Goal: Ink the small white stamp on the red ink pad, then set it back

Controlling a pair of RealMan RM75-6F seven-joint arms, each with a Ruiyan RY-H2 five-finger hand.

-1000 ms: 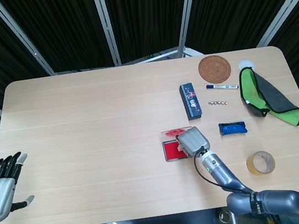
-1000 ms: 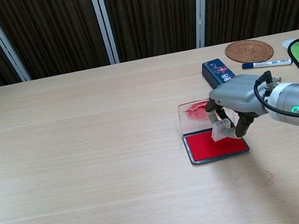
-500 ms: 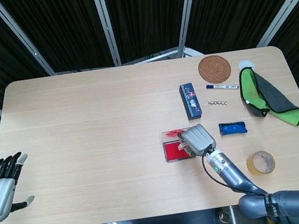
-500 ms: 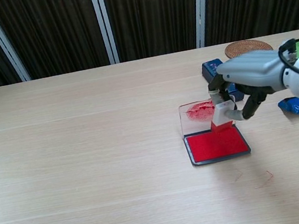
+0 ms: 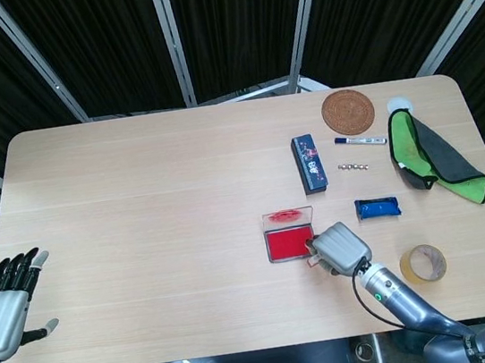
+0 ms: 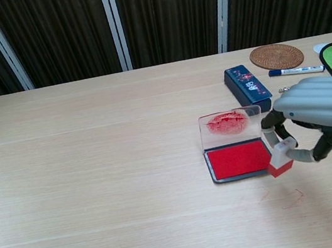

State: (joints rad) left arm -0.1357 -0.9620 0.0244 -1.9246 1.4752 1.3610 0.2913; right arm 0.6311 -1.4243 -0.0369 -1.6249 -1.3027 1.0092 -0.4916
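The red ink pad (image 6: pixel 237 159) lies open on the table, its clear lid (image 6: pixel 229 123) standing up behind it with a red smear. My right hand (image 6: pixel 323 111) pinches the small white stamp (image 6: pixel 280 158) between thumb and a finger. The stamp's red inked face points down, just off the pad's front right corner and low over the table. In the head view my right hand (image 5: pixel 339 246) covers most of the stamp beside the ink pad (image 5: pixel 286 244). My left hand (image 5: pixel 2 305) hangs open off the table's left front edge.
A dark blue case (image 5: pixel 309 163) lies behind the pad. To the right are a blue packet (image 5: pixel 378 207), a tape roll (image 5: pixel 422 264), a marker (image 5: pixel 360 140), a cork coaster (image 5: pixel 347 112), small beads (image 5: pixel 353 166) and a green-lined pouch (image 5: pixel 424 156).
My right hand lifted the stamp off the ink pad and carried it toward the front right, past the pad's corner. The left hand has barely shifted.
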